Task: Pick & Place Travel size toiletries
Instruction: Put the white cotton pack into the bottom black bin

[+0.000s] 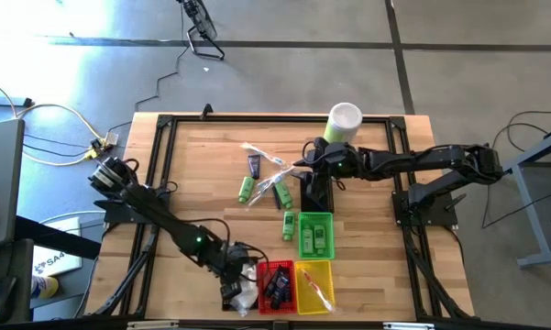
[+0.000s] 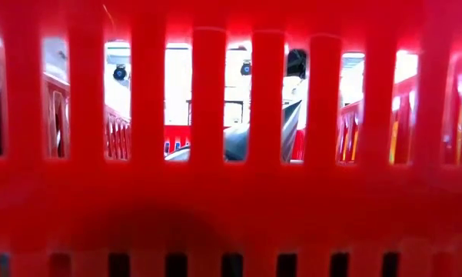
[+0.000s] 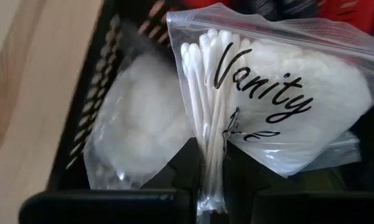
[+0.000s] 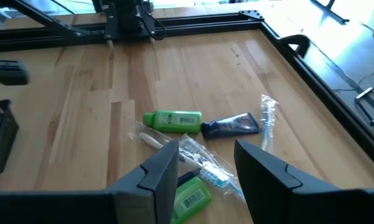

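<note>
Clamped in the left gripper (image 3: 202, 205), a clear "Vanity" pouch (image 3: 280, 93) of cotton swabs hangs over the black basket (image 3: 90, 109), where a second white pouch (image 3: 140, 127) already lies, at the table's near edge left of the red basket (image 1: 275, 286). Mid-table, the right gripper (image 4: 205, 165) hovers with fingers spread above a green bottle (image 4: 172, 120), a dark blue tube (image 4: 231, 126) and clear-wrapped sticks (image 4: 202, 158). Green (image 1: 315, 235) and yellow (image 1: 314, 286) baskets sit to the right of the red one.
</note>
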Controlling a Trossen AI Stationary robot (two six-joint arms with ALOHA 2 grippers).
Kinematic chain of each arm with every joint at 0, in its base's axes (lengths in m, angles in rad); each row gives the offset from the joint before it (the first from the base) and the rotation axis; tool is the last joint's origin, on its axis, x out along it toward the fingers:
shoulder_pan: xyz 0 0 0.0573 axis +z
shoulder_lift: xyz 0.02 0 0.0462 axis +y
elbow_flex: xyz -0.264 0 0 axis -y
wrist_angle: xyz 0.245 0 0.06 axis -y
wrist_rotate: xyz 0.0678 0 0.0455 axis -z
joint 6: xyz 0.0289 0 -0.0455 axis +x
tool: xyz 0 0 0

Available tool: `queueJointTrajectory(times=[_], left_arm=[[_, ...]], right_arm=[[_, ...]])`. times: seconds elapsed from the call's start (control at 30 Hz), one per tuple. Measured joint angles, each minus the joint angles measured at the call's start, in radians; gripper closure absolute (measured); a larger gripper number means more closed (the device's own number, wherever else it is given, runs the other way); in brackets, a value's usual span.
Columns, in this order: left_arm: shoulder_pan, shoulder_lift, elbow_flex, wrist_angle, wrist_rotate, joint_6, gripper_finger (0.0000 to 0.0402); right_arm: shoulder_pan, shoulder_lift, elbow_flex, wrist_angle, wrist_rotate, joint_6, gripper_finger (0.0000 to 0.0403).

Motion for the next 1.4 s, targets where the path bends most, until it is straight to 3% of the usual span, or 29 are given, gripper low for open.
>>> queueJointTrajectory(times=[1.4], left_arm=[[0.002, 0.011, 0.0, -0.02, 0.038, -0.004, 0.0348]], right_arm=[[0.02, 0.0, 0.0, 0.0, -0.008, -0.003, 0.0255]])
